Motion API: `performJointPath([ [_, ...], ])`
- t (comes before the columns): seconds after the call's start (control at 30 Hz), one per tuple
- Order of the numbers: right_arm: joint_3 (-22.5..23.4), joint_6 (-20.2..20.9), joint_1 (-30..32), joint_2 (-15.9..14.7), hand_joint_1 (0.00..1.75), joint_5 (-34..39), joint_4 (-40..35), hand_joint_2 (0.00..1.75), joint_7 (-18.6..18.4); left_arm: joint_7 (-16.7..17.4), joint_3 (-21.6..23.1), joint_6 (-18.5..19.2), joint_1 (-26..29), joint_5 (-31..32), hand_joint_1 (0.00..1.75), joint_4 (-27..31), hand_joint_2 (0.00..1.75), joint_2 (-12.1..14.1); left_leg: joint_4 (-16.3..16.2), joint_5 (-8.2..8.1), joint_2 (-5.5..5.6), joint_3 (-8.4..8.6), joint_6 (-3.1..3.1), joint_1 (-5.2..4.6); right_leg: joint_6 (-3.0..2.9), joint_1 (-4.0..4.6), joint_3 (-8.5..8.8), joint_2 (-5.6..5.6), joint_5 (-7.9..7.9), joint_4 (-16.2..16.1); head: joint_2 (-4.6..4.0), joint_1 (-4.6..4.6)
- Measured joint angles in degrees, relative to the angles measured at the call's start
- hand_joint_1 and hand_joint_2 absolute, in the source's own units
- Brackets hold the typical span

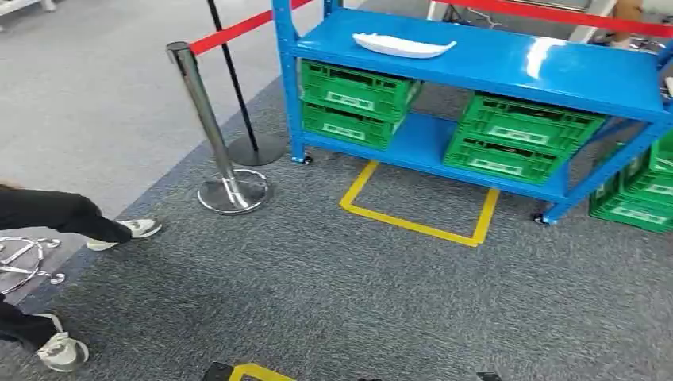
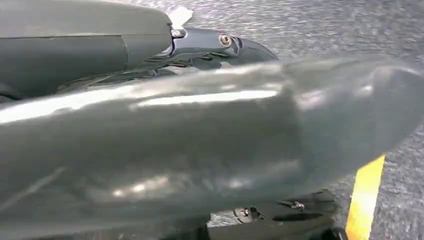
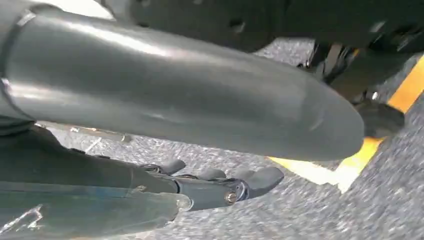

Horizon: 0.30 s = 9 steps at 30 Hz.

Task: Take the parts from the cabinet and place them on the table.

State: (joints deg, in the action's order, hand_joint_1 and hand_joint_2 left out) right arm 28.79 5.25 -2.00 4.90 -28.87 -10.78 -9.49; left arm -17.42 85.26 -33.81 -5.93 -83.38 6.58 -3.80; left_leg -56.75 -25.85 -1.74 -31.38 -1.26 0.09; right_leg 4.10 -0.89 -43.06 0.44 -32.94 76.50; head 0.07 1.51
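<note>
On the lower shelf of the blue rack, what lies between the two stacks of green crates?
Nothing: in the head view, the lower shelf is bare blue between the left crate stack and the right crate stack.

A blue metal shelving cabinet (image 1: 508,59) stands on grey carpet, a white curved plastic part (image 1: 402,45) lying on its top shelf. Green slatted plastic crates (image 1: 355,101) sit stacked on the lower shelf. A chrome stanchion post (image 1: 208,127) stands nearby.

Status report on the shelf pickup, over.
Left hand and right hand empty, hanging. White part on top of blue shelf. Stanchion left of the path.
</note>
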Motion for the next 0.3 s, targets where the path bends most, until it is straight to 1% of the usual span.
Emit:
performJointPath([
  [0.03, 0.02, -0.09, 0.09, 0.0, 0.0, 0.0, 0.0, 0.0, -0.09, -0.09, 0.02, 0.28, -0.04, 0.0, 0.0, 0.0, 0.0, 0.09, -0.02, -0.09, -0.48, 0.06, 0.03, 0.0, 0.01, 0.0, 1.31, -0.05, 1.52, -2.07, -0.02, 0.02],
  [0.07, 0.02, -0.13, 0.09, -0.02, 0.0, 0.0, 0.0, 0.0, -0.13, -0.2, 0.02, 0.44, -0.07, -0.04, 0.0, 0.0, 0.0, 0.15, -0.02, -0.16, -0.99, 0.2, 0.14, 0.02, -0.03, -0.01, 3.72, -0.33, 3.71, -6.33, -0.02, 0.04],
  [0.1, 0.04, -0.26, 0.02, -0.02, 0.0, 0.0, 0.0, 0.0, -0.13, -0.35, -0.02, 0.48, -0.09, -0.09, 0.0, 0.0, 0.0, 0.18, -0.04, -0.33, -1.57, 0.45, 0.4, 0.07, -0.1, -0.02, 7.19, -1.33, 6.19, -12.38, 0.0, 0.02],
  [0.13, 0.04, -0.37, -0.06, 0.0, 0.0, 0.02, 0.0, 0.0, -0.13, -0.46, -0.02, 0.57, -0.1, -0.2, 0.0, 0.0, 0.0, 0.24, -0.14, -0.55, -1.98, 0.72, 0.75, -0.11, -0.08, 0.02, 9.75, -3.52, 7.12, -16.84, 0.0, 0.06],
  [0.17, 0.04, -0.37, -0.24, 0.13, 0.0, 0.02, 0.0, 0.0, -0.13, -0.52, -0.02, 0.57, -0.11, -0.22, 0.0, 0.0, 0.0, 0.37, -0.36, -0.8, -2.24, 0.75, 1.11, -0.62, -0.63, 0.14, 10.45, -4.06, 6.85, -17.35, -0.02, 0.0],
  [0.2, 0.04, -0.42, -0.26, 0.15, 0.0, 0.02, 0.0, 0.0, -0.13, -0.57, -0.02, 0.57, -0.15, -0.24, 0.0, 0.0, 0.0, 0.44, -0.34, -0.67, -2.52, 0.81, 1.33, -0.65, -1.23, 0.17, 10.13, -3.08, 6.98, -17.28, -0.02, -0.35],
  [0.27, 0.04, -0.44, -0.08, 0.17, 0.0, 0.02, 0.0, 0.0, -0.17, -0.59, -0.02, 0.57, -0.22, -0.37, 0.0, 0.0, 0.0, 0.55, -0.13, -0.45, -3.23, 0.89, 1.76, -0.48, -1.77, 0.42, 9.64, -2.35, 7.03, -17.08, 0.0, -0.33],
  [0.3, 0.07, -0.46, -0.06, 0.17, 0.0, 0.02, 0.0, 0.0, -0.2, -0.65, -0.02, 0.57, -0.28, -0.44, 0.0, 0.0, 0.0, 0.57, -0.13, -0.7, -3.58, 0.97, 2.18, -0.44, -2.28, 0.21, 9.63, -1.78, 7.25, -17.33, 0.0, -0.26],
])
